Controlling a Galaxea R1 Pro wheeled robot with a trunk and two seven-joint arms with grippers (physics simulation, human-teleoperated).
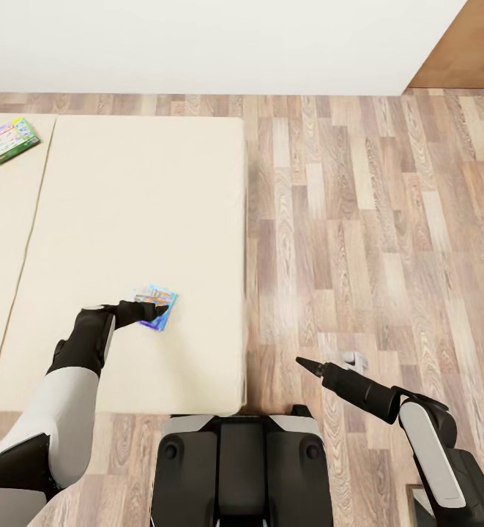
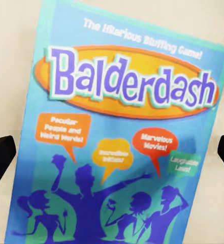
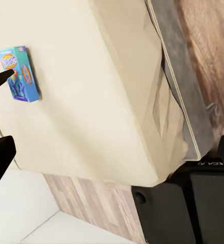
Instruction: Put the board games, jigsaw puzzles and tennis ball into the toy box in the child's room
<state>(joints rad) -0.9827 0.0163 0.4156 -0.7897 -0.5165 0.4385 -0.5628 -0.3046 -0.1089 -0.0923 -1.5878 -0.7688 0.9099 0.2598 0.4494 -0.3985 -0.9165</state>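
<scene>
Balderdash, the blue board game (image 1: 156, 307), lies flat on the near cream mattress of the bed (image 1: 146, 219), close to its right edge. From where I stand the left gripper (image 1: 152, 312) hangs right over it, fingers spread wide on either side of the lid with nothing between them yet; they look poised to close, though I can't tell whether they touch the box. The right gripper (image 1: 303, 362) is idle out over the plank floor (image 1: 373, 219), its fingers parted and empty. Farther off, a 2nd board game (image 1: 8, 140), white, green and yellow, sits on the other mattress toward the white wall (image 1: 220, 44). So by my reckoning the job has barely begun: 2 games are still on the bed and not yet carried to the toy box.
</scene>
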